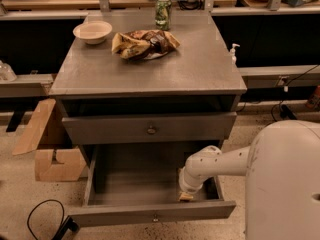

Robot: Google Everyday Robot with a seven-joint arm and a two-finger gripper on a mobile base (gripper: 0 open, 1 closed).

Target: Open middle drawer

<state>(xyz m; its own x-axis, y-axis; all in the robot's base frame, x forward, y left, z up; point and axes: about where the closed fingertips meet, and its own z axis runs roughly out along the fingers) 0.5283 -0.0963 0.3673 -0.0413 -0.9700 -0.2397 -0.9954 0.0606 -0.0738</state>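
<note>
While the middle drawer (115, 215) is standing pulled well out of the grey cabinet (150, 74), my claw (186, 196) is hanging inside it. It is down in the right front corner, just behind the front panel and close beside the right wall. The claw is released. My white arm (220, 161) is crossing over the drawer's right edge to reach it. Left of the claw, the grey drawer floor is showing open room across to the left wall and back into the shadow under the upper drawer (100, 129). The small brass knob (155, 218) is sitting at the centre of the front panel, apart from the claw. On the cabinet top a bowl (92, 32), a crumpled snack bag (145, 43) and a green can (163, 13) are resting toward the back edge. A cardboard box (47, 151) is lying on the floor just left of the cabinet, and a black cable (40, 216) is looping near the drawer's left front corner.
</note>
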